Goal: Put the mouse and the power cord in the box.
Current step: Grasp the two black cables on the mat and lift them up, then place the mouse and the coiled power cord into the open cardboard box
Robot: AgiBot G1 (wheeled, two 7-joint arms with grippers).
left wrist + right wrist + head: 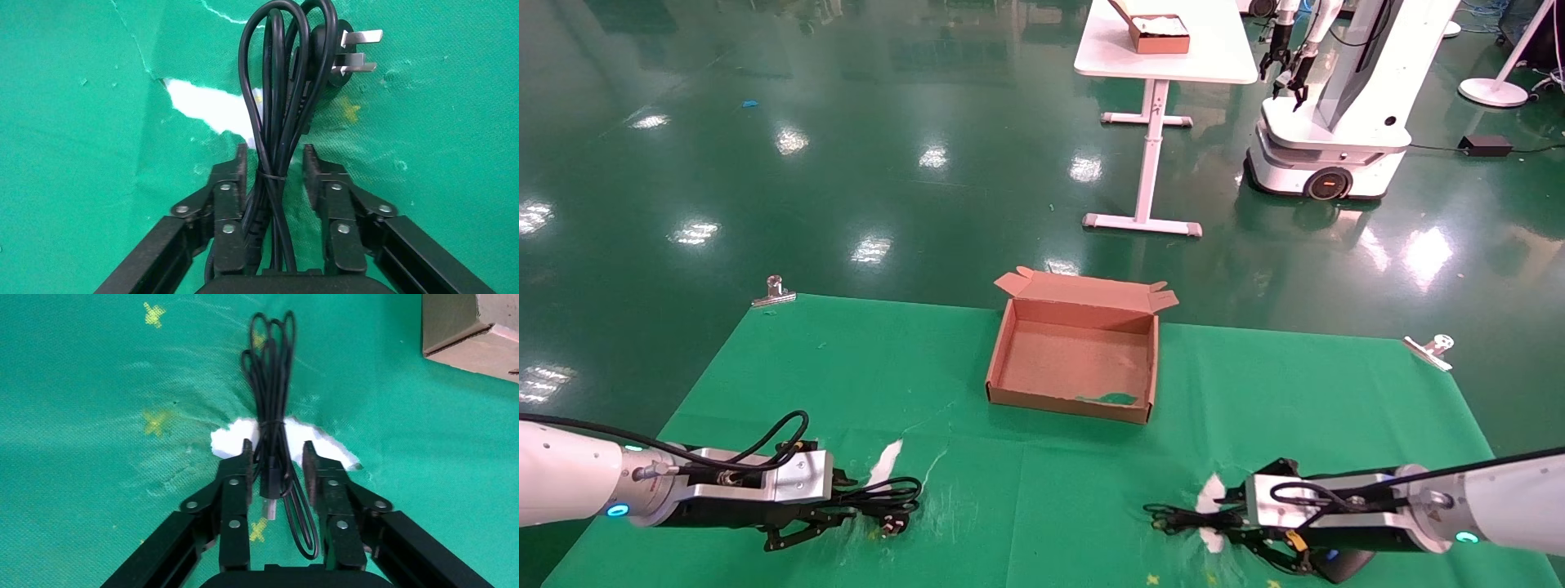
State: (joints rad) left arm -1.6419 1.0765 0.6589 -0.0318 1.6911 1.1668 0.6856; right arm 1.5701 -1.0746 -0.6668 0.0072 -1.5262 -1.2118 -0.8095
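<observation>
The power cord [275, 92] lies bundled on the green cloth, its pronged plug [346, 52] pointing right in the left wrist view. My left gripper [273, 150] is open astride the bundle at its tie; in the head view it [846, 502] is low at front left, by the power cord [891, 498]. My right gripper [275, 447] is open around the mouse's thin looped cable [272, 373] and its USB plug [269, 484]. A dark rounded shape [1346, 563] under the right wrist may be the mouse body. The brown box [1066, 400] stands open at the middle, farther back.
The cloth is torn white near each gripper [887, 461] [1212, 490]. Metal clips [774, 291] [1430, 349] pin the cloth's far corners. Beyond the table stand a white table [1164, 57] with another box [1158, 34] and a second robot [1328, 122].
</observation>
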